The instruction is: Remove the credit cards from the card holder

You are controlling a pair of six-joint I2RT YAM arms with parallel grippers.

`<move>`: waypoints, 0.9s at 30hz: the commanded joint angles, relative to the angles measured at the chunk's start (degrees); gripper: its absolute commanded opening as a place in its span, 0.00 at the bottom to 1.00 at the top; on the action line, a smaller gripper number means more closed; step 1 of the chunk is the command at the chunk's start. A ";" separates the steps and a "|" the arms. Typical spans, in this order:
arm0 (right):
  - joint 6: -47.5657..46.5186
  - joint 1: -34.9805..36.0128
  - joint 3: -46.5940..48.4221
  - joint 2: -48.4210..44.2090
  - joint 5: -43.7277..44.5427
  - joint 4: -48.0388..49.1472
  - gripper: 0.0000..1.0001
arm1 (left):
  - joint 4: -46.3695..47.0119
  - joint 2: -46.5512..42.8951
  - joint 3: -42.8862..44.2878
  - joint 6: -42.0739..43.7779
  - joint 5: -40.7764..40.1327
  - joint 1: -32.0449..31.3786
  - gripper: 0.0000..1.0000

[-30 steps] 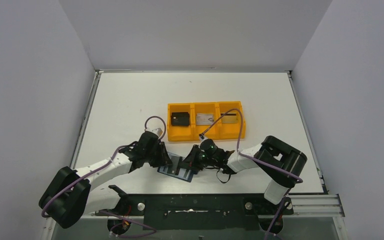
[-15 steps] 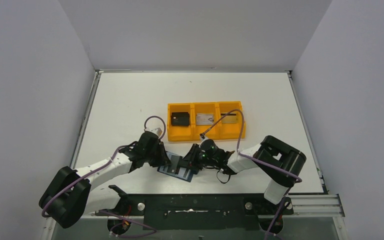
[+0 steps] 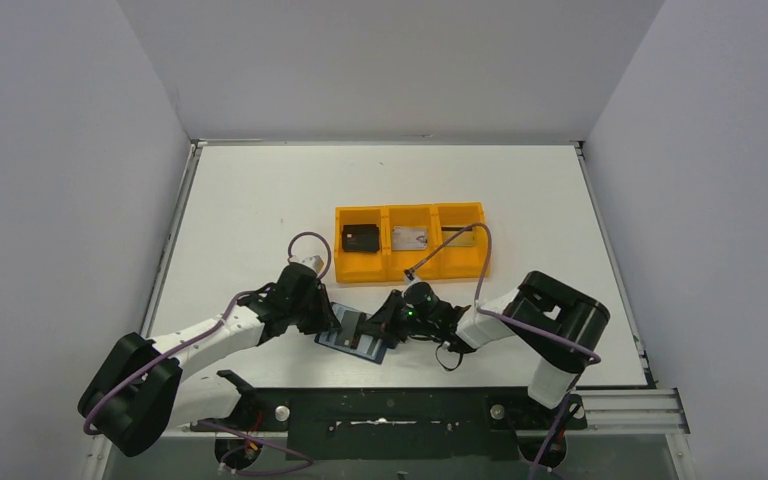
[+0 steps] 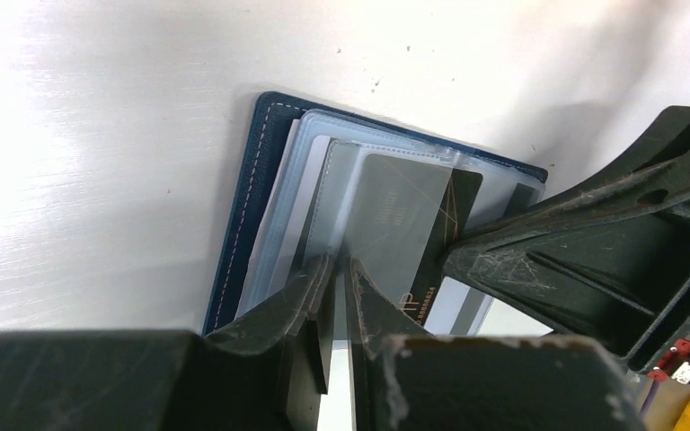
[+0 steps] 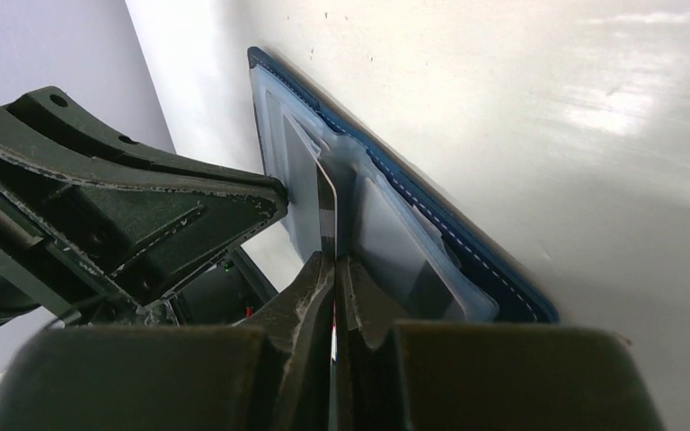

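Navy card holder [image 4: 250,202]: left hand [image 4: 337,289] pinches its sleeve [image 4: 289,215], right hand [image 5: 334,280] pinches a card [image 5: 327,205].

card holder [image 4: 244,215]: navy, open flat | credit card [image 4: 464,193]: dark, tucked inside it

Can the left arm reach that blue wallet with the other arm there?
Probably yes: the left claw is right on the open card holder, jaws nearly together; the right claw pinches a card from the opposite side, not across its path.
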 commanded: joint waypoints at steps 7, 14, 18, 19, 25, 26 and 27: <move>-0.43 -0.37 -2.75 -7.57 3.57 -2.18 0.04 | -1.43 -0.11 -0.43 1.33 -1.39 0.24 0.10; 0.86 -0.23 -0.93 -3.43 3.83 1.11 0.15 | -1.73 -0.11 0.21 2.10 -0.51 0.25 0.09; 1.87 -0.24 -0.88 -1.92 4.39 3.77 0.22 | -2.29 -0.20 0.06 2.13 -0.53 0.16 0.07; 1.84 -0.34 -0.76 -1.82 4.42 3.78 0.23 | -2.32 -0.24 -0.01 2.07 -0.54 0.16 0.06; 1.52 -0.32 -0.91 -2.55 4.61 1.91 0.09 | -2.95 -0.76 -0.08 1.56 -1.07 0.15 0.06; 1.45 -0.29 -1.25 -3.22 5.01 1.16 0.08 | -3.10 -0.91 -0.03 1.49 -1.27 0.14 0.06; 1.48 -0.34 -1.52 -3.97 5.33 0.16 0.08 | -3.20 -1.09 0.05 1.32 -1.46 0.21 0.06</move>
